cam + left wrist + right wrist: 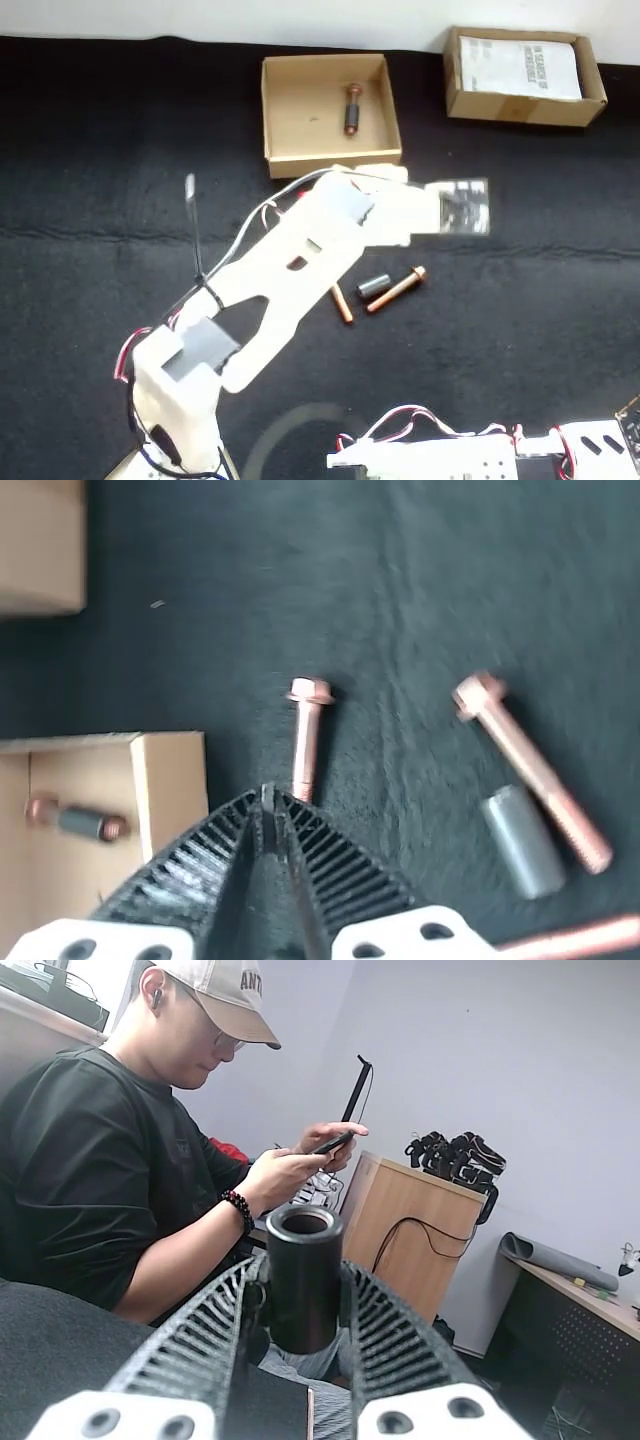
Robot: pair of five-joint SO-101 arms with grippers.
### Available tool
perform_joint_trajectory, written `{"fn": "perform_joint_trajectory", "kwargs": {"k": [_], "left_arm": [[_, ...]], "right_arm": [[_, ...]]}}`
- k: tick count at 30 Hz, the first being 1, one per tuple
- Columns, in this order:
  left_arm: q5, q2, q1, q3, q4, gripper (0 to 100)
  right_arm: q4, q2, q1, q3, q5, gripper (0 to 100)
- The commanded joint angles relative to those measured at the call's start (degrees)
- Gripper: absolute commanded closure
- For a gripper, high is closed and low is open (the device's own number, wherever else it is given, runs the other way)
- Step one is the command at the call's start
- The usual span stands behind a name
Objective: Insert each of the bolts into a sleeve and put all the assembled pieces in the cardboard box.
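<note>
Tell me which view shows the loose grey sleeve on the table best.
The left wrist view: the grey sleeve lies close and whole beside a bolt. The high view shows the same sleeve far smaller, from above.

Soft, even light falls from overhead. The white arm glares against the dark worktop; shadows are faint, just a thin one inside the cardboard box.
</note>
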Motion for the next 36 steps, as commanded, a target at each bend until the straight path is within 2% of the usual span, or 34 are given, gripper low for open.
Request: {"fn": "perform_joint_trajectory", "kwargs": {"k": [1,5,12,22,28,36], "left_arm": [[-6.2,1.4,0.1,-1.0,-0.1,98],[-6.2,4.2,-1.2,-1.1,-2.4,91],[-4.0,13.8,-4.2,-4.7,-12.6,91],[-3.7,30.1,-3.8,-25.4,-12.2,91],[-3.7,35.6,-3.0,-32.2,-6.5,91],[-3.7,40.0,-1.2,-36.8,-3.4,91]], "right_arm": [[-1.2,-0.7,0.4,7.6,0.6,99.1],[-1.2,-0.7,0.4,7.6,0.6,99.1],[-1.2,-0.7,0.0,7.6,0.6,99.1],[-1.2,-0.7,-3.6,7.6,0.7,99.1],[-1.2,-0.7,-3.6,7.3,0.7,99.1],[-1.2,-0.7,-2.4,7.3,0.7,99.1]]}}
